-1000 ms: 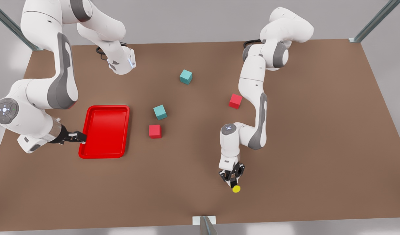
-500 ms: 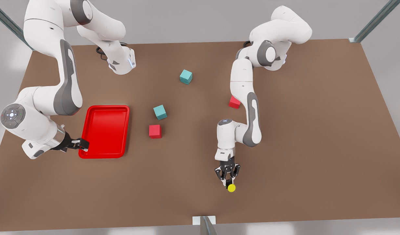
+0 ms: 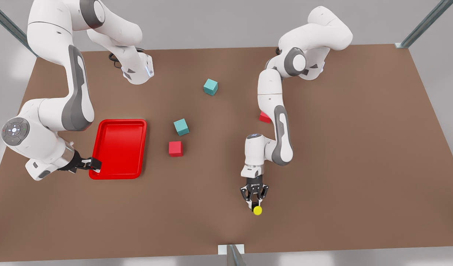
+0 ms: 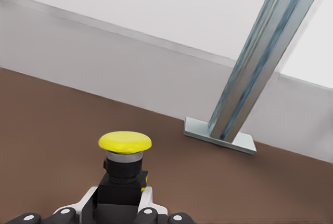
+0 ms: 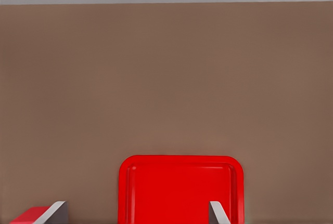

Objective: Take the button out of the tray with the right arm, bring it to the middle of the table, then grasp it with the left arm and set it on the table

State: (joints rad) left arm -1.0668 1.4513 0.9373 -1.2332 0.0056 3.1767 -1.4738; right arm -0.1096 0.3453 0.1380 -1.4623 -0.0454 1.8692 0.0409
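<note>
**A:** So, going from the front view's left: the right gripper (image 3: 94, 163) was parked at the near corner of the tray (image 3: 119, 148), high above it. In the right wrist view its fingers (image 5: 58, 211) were spread wide apart with nothing between them, and the tray looked bare inside. That arm could be called waiting.

**B:** Then the cubes were passed: a teal cube (image 3: 181, 126) and a red cube (image 3: 175, 148) just beside the tray, another teal cube (image 3: 210, 87) farther back, and one more red cube (image 3: 264, 117) half hidden behind the other arm.

**A:** Right. And the button (image 3: 257, 210) was held by the left gripper (image 3: 254, 203) near the table's (image 3: 359, 147) front edge, around the middle. In the left wrist view the jaws were clamped on its dark base, yellow cap upright.

**B:** So the handover could be judged done, and the set-down step was in hand. Whether the base touched the tabletop couldn't be told. What was called for next: lowering it until seated, jaws released, a straight lift away.
</note>
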